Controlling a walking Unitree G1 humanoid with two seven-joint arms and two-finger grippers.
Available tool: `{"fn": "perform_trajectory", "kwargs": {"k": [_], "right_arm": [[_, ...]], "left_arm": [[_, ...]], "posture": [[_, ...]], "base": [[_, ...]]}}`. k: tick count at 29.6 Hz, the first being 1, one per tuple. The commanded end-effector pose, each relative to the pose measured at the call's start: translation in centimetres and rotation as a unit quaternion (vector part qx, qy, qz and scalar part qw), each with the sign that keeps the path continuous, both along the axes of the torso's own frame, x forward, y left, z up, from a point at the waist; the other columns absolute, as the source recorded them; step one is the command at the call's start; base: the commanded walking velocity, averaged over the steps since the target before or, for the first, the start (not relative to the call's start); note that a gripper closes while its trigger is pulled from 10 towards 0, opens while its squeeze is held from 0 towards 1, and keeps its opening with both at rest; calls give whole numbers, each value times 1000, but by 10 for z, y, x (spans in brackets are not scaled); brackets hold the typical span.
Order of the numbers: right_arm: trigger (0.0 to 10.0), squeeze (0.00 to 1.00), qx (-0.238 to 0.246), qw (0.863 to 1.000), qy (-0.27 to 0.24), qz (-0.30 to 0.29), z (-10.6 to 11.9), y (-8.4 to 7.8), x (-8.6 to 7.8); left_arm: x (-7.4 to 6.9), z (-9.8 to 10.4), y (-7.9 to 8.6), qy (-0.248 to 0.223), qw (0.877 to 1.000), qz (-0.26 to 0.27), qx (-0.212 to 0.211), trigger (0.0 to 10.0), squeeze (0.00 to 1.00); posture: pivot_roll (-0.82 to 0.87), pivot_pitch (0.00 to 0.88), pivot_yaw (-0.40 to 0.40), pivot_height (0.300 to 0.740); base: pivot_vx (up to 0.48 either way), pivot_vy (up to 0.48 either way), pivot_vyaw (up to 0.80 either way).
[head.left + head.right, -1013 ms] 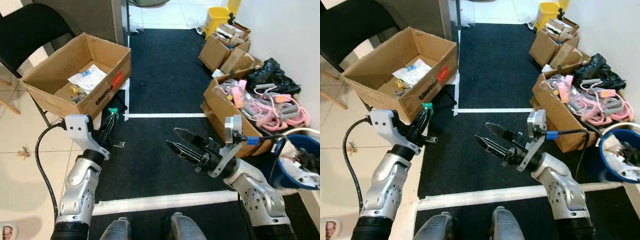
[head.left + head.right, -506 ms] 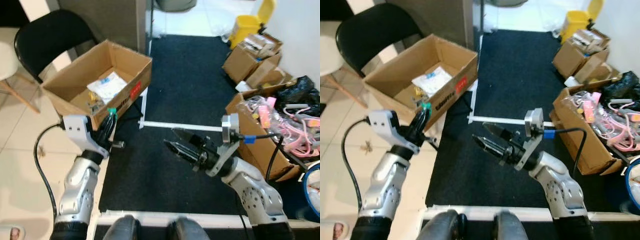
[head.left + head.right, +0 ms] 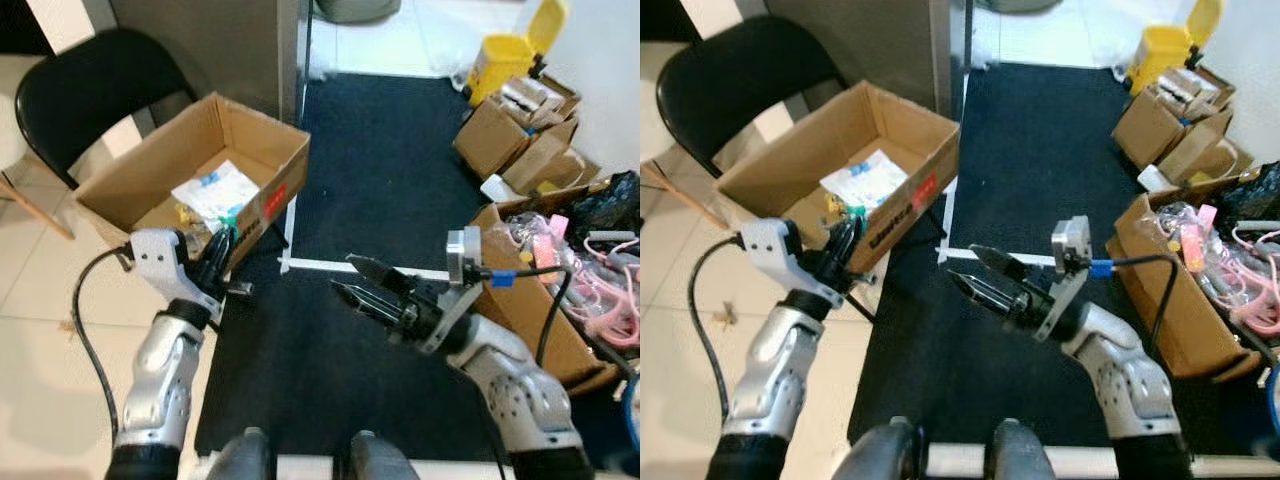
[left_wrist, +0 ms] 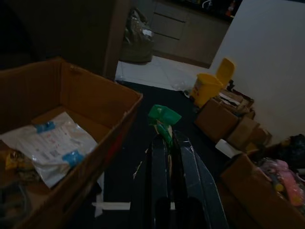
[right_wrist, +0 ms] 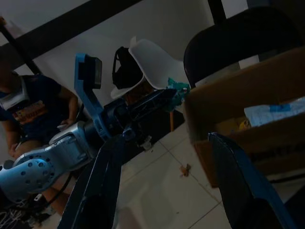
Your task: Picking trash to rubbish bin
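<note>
My left gripper (image 3: pixel 226 238) is shut on a small green scrap (image 3: pixel 227 221), also seen pinched at the fingertips in the left wrist view (image 4: pixel 163 116). It hovers just in front of the near wall of an open cardboard box (image 3: pixel 255 140) that holds a white packet (image 3: pixel 212 190) and small litter. Over the dark carpet, my right gripper (image 3: pixel 343 276) is open with nothing between its fingers. It points left toward the left arm (image 5: pixel 71 143).
A black chair (image 3: pixel 90 85) stands behind the box. Along the right wall are a yellow bin (image 3: pixel 505 60), stacked cartons (image 3: pixel 510 130) and a carton of pink cables (image 3: pixel 545 300). A white tape line (image 3: pixel 320 266) crosses the carpet. A seated person (image 5: pixel 28 109) and a white chair (image 5: pixel 152 59) are off to the left.
The camera has turned left and moved toward the cardboard box, so the box now sits close to my left gripper. Both grippers keep the same pose and hold.
</note>
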State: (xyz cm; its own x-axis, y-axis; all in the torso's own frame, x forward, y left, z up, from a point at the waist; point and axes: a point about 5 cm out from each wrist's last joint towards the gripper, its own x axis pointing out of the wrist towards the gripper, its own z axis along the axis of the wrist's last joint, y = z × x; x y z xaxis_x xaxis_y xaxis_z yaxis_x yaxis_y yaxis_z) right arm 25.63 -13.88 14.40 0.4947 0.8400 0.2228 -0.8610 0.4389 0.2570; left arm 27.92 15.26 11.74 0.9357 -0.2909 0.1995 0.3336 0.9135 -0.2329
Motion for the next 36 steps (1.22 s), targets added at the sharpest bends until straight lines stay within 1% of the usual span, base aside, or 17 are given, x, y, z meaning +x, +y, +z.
{"fn": "perform_trajectory", "kwargs": {"k": [1,3,8,27,33,36], "right_arm": [[10000,0,-6,1000,0,-5,-1,-4,-2],[10000,0,-6,1000,0,-5,-1,-4,-2],[10000,0,-9,1000,-3,-6,-1,-4,-2],[10000,0,-6,1000,-1,0,-3,-4,-3],[10000,0,-7,1000,-2,2,-3,-4,-3],[10000,0,-18,1000,-9,5,-2,-4,-3]], "left_arm": [[-2,-3,-2,6,1000,-3,3,10000,0],[-2,-3,-2,6,1000,-3,3,10000,0],[-2,-3,-2,6,1000,-1,5,10000,0],[-3,-5,-2,8,1000,0,5,10000,0],[-3,-5,-1,8,1000,9,4,10000,0],[-4,-5,0,8,1000,13,4,10000,0]], "posture": [[1,152,0,740],[1,152,0,740],[5,152,-1,740],[8,138,-4,740],[8,138,-4,740],[8,138,-4,740]], "base": [[379,0,0],[379,0,0],[377,0,595],[377,0,0],[376,0,0],[376,0,533]]}}
